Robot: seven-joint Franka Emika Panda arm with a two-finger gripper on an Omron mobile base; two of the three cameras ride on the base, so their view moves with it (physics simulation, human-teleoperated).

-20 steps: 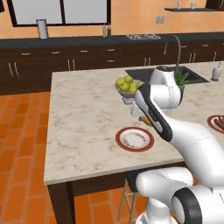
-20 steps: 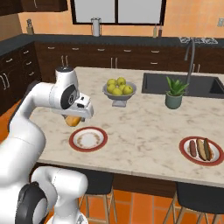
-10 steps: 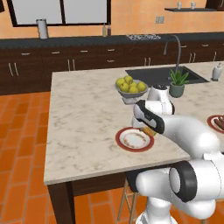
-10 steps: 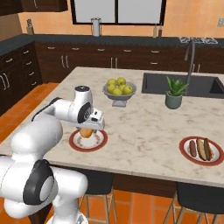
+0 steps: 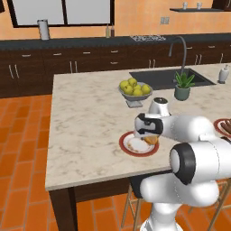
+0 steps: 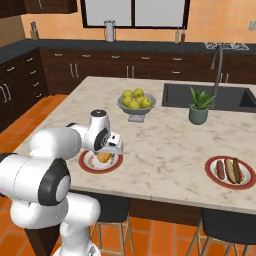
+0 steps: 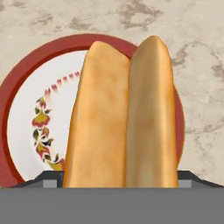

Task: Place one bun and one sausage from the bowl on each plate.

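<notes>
Gripper (image 6: 103, 156) closed on a bun (image 7: 124, 118), jaws wide, low over the red-rimmed plate (image 7: 19, 122); bun covers the plate's three-o'clock half.

A rendered home kitchen is showing here: dark wood cabinets (image 6: 150, 67) are lining the back wall under a window (image 6: 134, 12), a sink (image 6: 210, 96) with a tall faucet (image 6: 217, 55) is sitting in the marble island surface (image 6: 165, 150), a fruit bowl (image 6: 136, 104) is standing on it, and terracotta tiles (image 5: 22, 149) are covering the floor.
</notes>
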